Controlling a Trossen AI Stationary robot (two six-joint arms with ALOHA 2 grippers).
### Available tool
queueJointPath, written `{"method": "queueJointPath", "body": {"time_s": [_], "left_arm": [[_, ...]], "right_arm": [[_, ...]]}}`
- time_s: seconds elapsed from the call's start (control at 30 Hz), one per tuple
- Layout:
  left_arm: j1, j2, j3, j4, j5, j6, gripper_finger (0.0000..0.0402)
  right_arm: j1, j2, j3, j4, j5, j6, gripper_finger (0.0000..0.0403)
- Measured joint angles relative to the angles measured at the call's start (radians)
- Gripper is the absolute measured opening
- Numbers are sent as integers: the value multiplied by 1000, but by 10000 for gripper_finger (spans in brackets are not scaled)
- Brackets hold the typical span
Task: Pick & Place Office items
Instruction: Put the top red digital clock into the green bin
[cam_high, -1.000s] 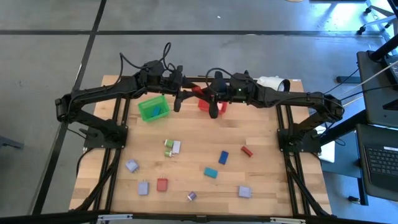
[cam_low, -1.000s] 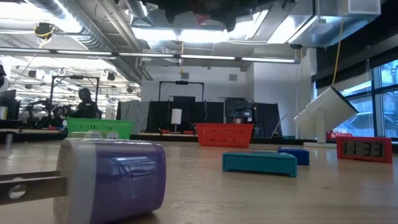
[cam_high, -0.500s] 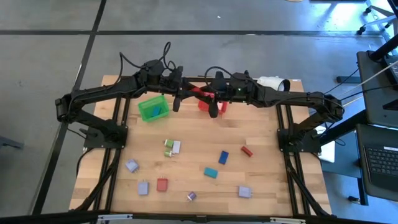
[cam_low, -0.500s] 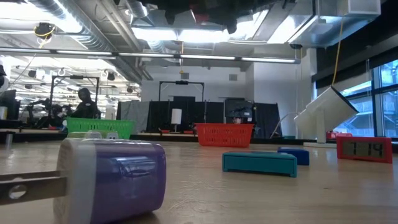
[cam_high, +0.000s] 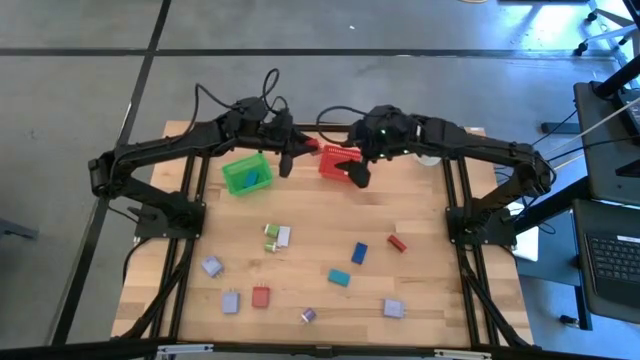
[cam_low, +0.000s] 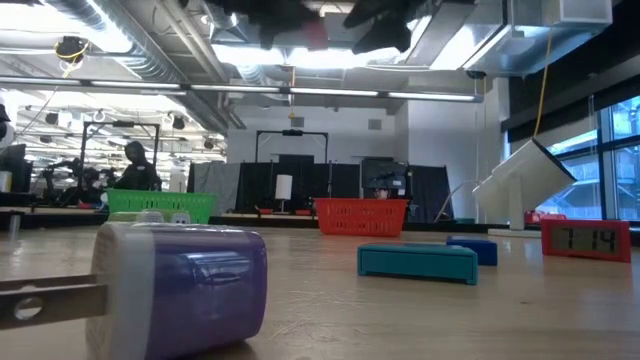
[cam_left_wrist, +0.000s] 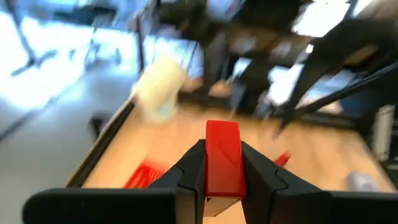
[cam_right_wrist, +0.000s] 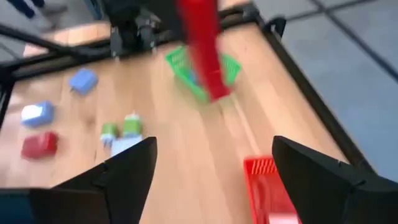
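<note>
since a second ago the right tool (cam_high: 358, 176) has swung clear, fingers spread, beside the red mesh basket (cam_high: 337, 164); the left tool (cam_left_wrist: 222, 167) stays clamped on a red block (cam_left_wrist: 223, 158), plain in its wrist view. the low view reads "7 14" on a red clock (cam_low: 585, 240). smooth blocky office items (cam_high: 338, 277) lie scattered on the wooden worktop (cam_high: 320, 215) near the green mesh basket (cam_high: 246, 173)

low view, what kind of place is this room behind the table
Likely a robotics lab or workshop: exposed ceiling ducts, another rig with a person at it, and black frames on a bare floor.
</note>
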Motion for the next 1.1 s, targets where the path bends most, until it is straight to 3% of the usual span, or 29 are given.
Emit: {"method": "queueJointPath", "body": {"time_s": [0.27,0.43,0.7,0.93,1.1], "left_arm": [[130,0,-6,-502,-111,37,62],[216,0,-100,-690,-148,64,63],[289,0,-297,-660,-222,-9,63],[316,0,-388,-643,-335,-12,63],[315,1,-431,-581,-337,-35,64]], "right_arm": [[0,1,25,-86,0,1,312],[0,14,25,-86,0,0,305],[0,18,25,-64,0,2,299],[0,18,25,-50,0,55,299],[1,18,25,-50,0,62,299]]}}
